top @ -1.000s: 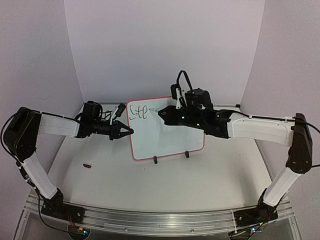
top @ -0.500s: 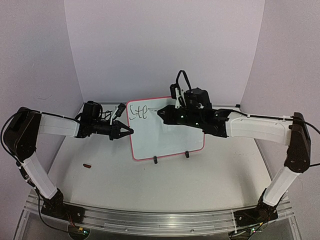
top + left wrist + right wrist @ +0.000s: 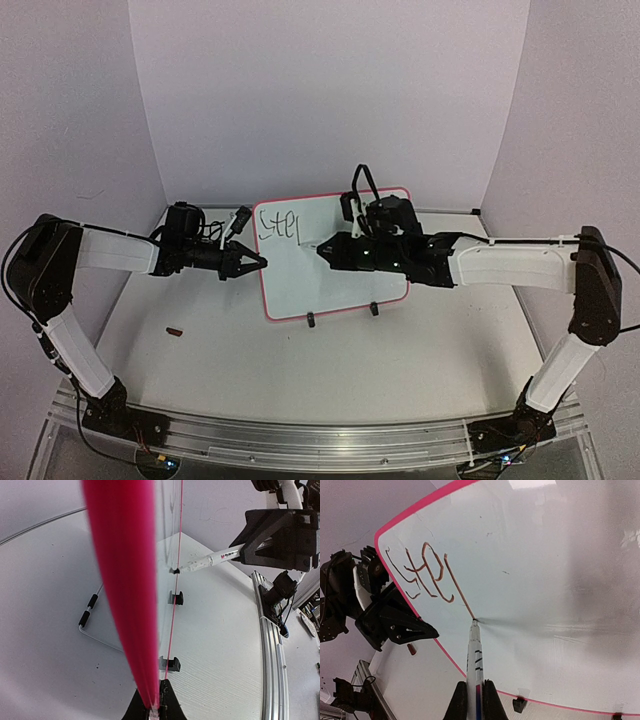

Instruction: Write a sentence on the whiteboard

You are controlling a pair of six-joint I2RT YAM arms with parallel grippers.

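Observation:
The whiteboard (image 3: 340, 285) with a pink border stands tilted on the table, black clips (image 3: 310, 320) on its lower edge. My left gripper (image 3: 258, 262) is shut on its left edge (image 3: 125, 580), the fingertips (image 3: 167, 700) pinching the pink rim. My right gripper (image 3: 474, 692) is shut on a white marker (image 3: 476, 655), whose tip touches the board surface (image 3: 545, 580) at the bottom of a long stroke. The sentence (image 3: 425, 572) so reads "Ste" plus that downstroke, in the board's upper left corner (image 3: 277, 226).
A small brown piece (image 3: 176, 331) lies on the table left of the board, below my left arm. A wire stand (image 3: 90, 620) with black sleeves sits behind the board. The enclosure's walls rise close behind and to both sides.
My right gripper moved down the board with the marker, drawing a long downstroke after "Ste". The left arm and the board stayed still.

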